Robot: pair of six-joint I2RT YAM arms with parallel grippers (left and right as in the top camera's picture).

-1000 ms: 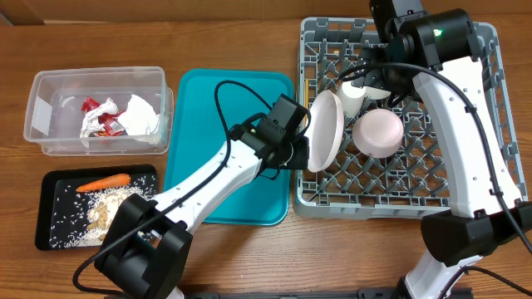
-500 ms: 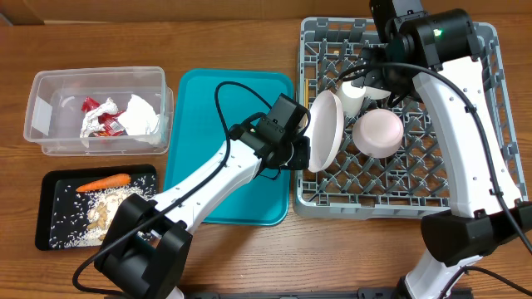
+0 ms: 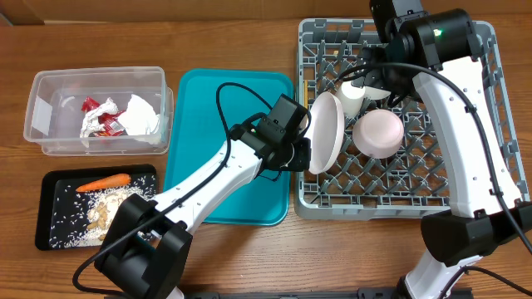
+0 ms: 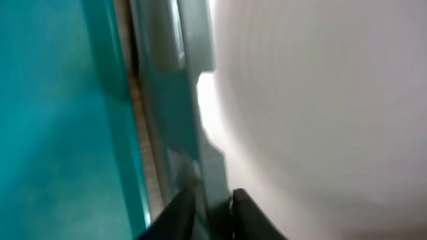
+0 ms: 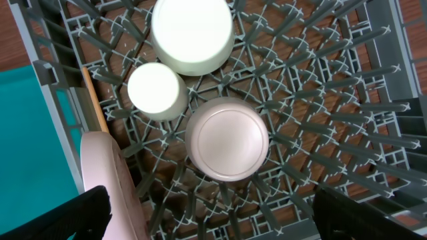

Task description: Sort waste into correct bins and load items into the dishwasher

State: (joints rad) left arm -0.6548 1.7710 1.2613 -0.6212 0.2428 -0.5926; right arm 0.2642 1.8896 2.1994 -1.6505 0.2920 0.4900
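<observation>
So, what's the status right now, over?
Left gripper at plate rim, grip unclear. Plate on edge in rack. Right gripper open, empty, above rack. Nothing blocking.

A wide white plate (image 3: 326, 133) stands on edge at the grey rack's (image 3: 465, 187) left wall, seemingly leaning on pegs. Inside, one bowl (image 5: 227, 140) lies upturned, with another bowl (image 5: 192, 33) and a small cup (image 5: 155, 90) just beside it. The clear tub (image 3: 41, 116) holds a red wrapper (image 3: 101, 116) and napkins (image 3: 143, 116). The black tray (image 3: 50, 232) holds a carrot (image 3: 103, 181) and crumbs (image 3: 104, 212).

A robotics lab staged as a kitchen is indicated: robot arms (image 3: 208, 187) are mounted at a wooden worktop (image 3: 233, 33) carrying a grey dish rack (image 3: 374, 203).
</observation>
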